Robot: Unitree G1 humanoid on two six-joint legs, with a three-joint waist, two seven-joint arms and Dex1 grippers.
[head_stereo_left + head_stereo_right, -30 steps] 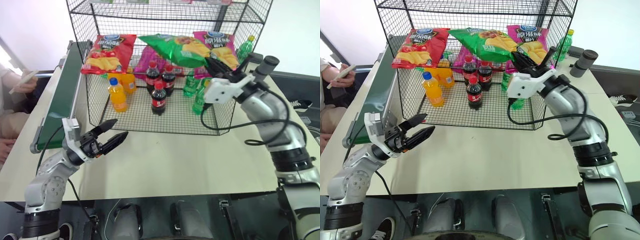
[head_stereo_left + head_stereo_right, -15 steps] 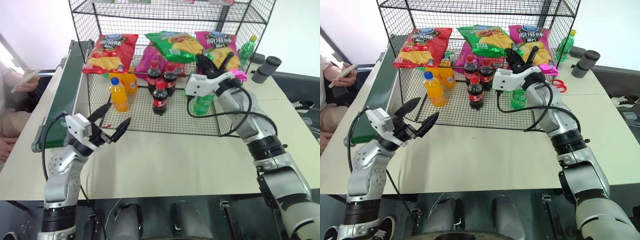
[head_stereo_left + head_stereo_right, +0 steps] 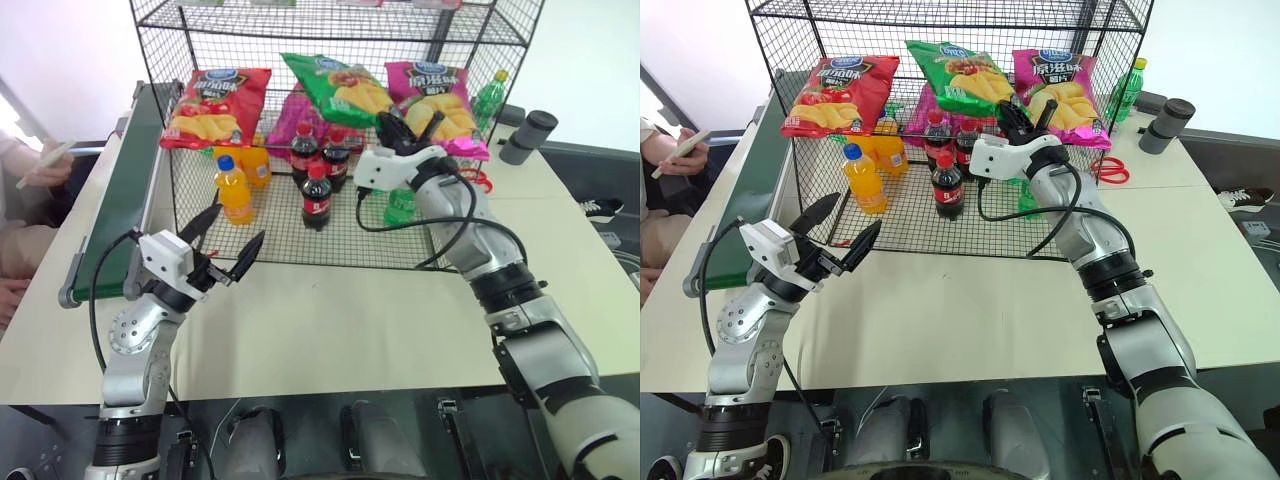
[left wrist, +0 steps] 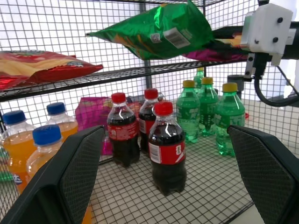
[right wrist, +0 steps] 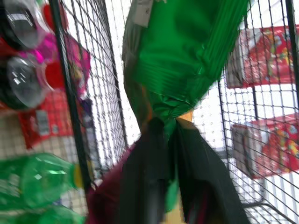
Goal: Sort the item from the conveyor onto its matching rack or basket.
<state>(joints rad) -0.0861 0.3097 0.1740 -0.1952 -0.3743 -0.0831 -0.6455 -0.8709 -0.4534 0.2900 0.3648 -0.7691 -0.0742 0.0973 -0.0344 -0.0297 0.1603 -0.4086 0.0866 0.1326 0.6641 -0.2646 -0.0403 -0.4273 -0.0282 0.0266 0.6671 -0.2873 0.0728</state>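
Nearest of all, the left hand [image 3: 228, 252] hangs over the front of the pale bench [image 3: 330, 320], its two black fingers spread wide with nothing between them, aimed toward the black wire rack [image 3: 330, 130]. Just beside that arm on the left, the long green conveyor [image 3: 125, 195] runs away along the bench edge, and a person's hand [image 3: 40, 165] holding a phone shows beyond it.

Now into the rack's bottom tier: an orange drink bottle [image 3: 234, 190] at the left, dark cola bottles with red caps [image 3: 317, 198] in the middle, green bottles [image 4: 230, 116] at the right, all standing upright on the grid floor.

Up one tier, and here is the action. The right hand [image 3: 408, 125] reaches in at the shelf, and the right wrist view shows its fingers pinched close on the crimped end of the green crisp bag [image 3: 335, 90]; the grip looks firm, and the foil is between the fingertips. The bag is held tilted above the shelf, between the red crisp bag [image 3: 215, 105] on its left and the pink crisp bag [image 3: 435, 95] on its right, its far end raised. From the left wrist view you can see its barcode on the underside.

Farther back on the right, a dark cylinder [image 3: 526, 136] rests on the bench outside the rack.
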